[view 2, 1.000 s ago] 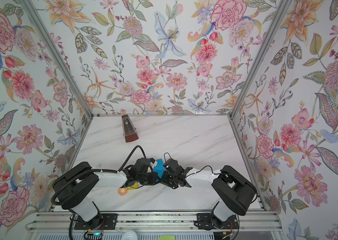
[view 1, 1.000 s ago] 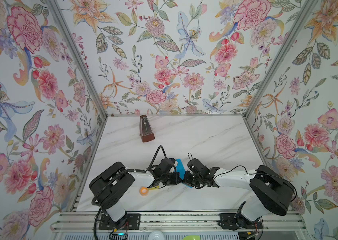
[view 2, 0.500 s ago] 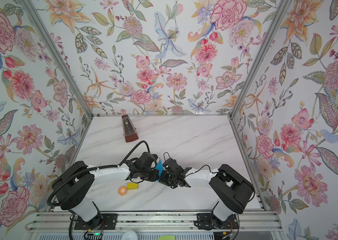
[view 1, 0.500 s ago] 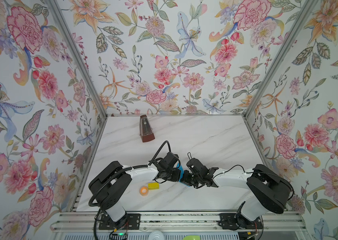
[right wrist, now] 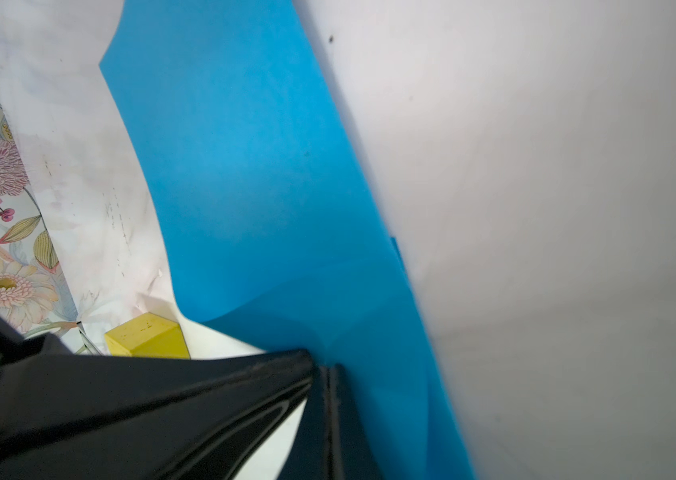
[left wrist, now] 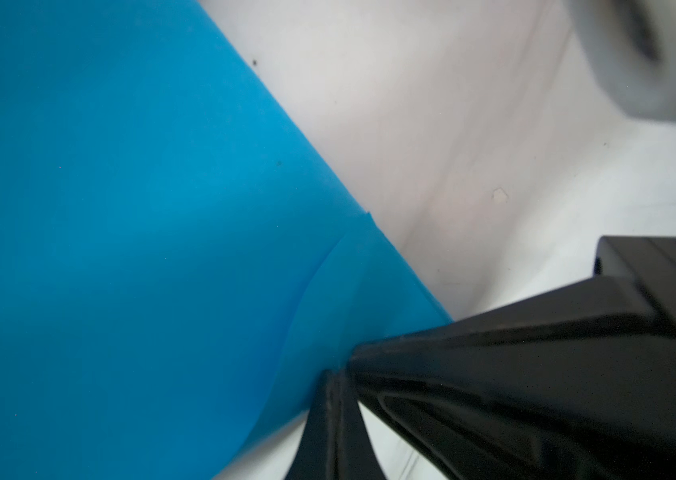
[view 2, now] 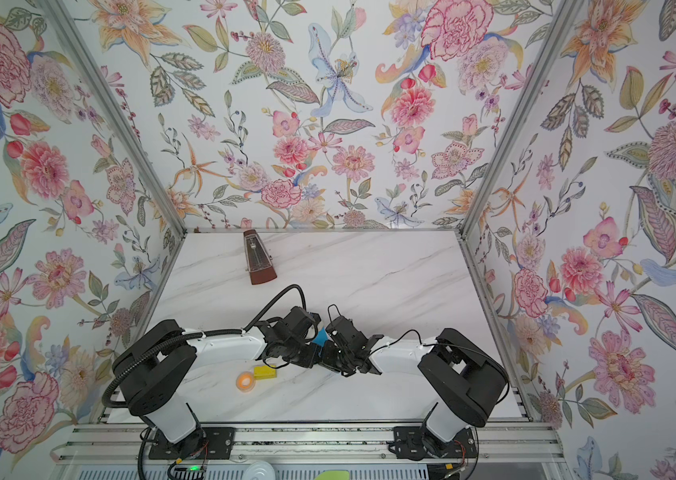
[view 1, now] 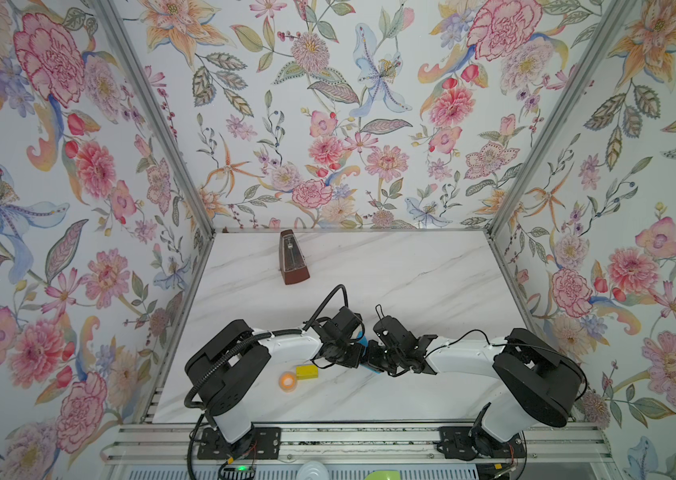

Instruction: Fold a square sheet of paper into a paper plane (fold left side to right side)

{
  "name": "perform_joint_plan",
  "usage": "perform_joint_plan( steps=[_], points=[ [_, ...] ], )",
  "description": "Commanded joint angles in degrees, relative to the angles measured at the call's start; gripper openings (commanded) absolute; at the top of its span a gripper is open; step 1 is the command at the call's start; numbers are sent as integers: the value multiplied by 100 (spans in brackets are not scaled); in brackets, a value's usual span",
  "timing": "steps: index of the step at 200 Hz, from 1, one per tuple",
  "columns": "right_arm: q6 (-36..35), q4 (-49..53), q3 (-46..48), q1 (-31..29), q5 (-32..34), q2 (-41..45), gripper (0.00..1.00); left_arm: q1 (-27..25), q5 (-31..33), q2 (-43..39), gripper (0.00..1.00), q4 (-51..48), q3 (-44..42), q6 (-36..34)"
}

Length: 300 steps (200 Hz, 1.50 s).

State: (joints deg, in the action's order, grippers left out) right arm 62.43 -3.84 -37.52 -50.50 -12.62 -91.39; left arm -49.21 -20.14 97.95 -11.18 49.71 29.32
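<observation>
Two claws meet low over the front-centre of the worktop (view 1: 411, 270).

Left claw (left wrist: 334, 376): jaws clenched, with a corner of the blue paper sheet (left wrist: 120, 249) caught at the tips.
Right claw (right wrist: 325, 370): jaws likewise clenched, pinching the sheet where it creases.

Sheet location: between the two claws and mostly covered by them in both top views. Only a blue sliver shows.
- The sliver's long axis runs roughly 12 to 6 o'clock, leaning a little toward 5.
- In the right wrist view the sheet reads as a long layered band running lengthwise away from the claw tips. One long edge is straight; the other is curved and lifted off the marble.
- Which end is the nose: cannot tell.

Edges and room:
- Floral walls (view 1: 328, 124) stand at 9, 12 and 3 o'clock; a metal rail (view 1: 349, 432) runs along 6.
- Bare marble spreads from 12 round to 3 o'clock of the sheet, out to the walls. A bare strip also lies toward 6, before the rail.
- Yellow block (view 1: 307, 371) is near, at 8 o'clock of the sheet and apart from it.
- Orange tape roll (view 1: 287, 380) sits just beside the block on the same bearing.
- Brown metronome (view 1: 292, 259) is well apart at 11 o'clock, near the back wall.
</observation>
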Motion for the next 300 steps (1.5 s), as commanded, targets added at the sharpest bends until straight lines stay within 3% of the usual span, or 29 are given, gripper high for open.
perform_joint_plan(
  steps=[1,113,158,214,300],
  points=[
    [6,726,271,13,247,-337,0,292,723,66,3,-734,-451,-163],
    [-26,762,271,14,249,-312,0,1597,861,-693,1,-888,-1284,-398],
    [-112,764,141,-34,146,-437,0,1362,353,-1381,3,-748,-712,-399],
    [-205,893,-79,-118,93,-603,0,647,-442,-885,3,18,-257,51],
    [-311,1241,-147,-132,166,-508,0,600,207,159,2,-654,-153,-230]
  ],
)
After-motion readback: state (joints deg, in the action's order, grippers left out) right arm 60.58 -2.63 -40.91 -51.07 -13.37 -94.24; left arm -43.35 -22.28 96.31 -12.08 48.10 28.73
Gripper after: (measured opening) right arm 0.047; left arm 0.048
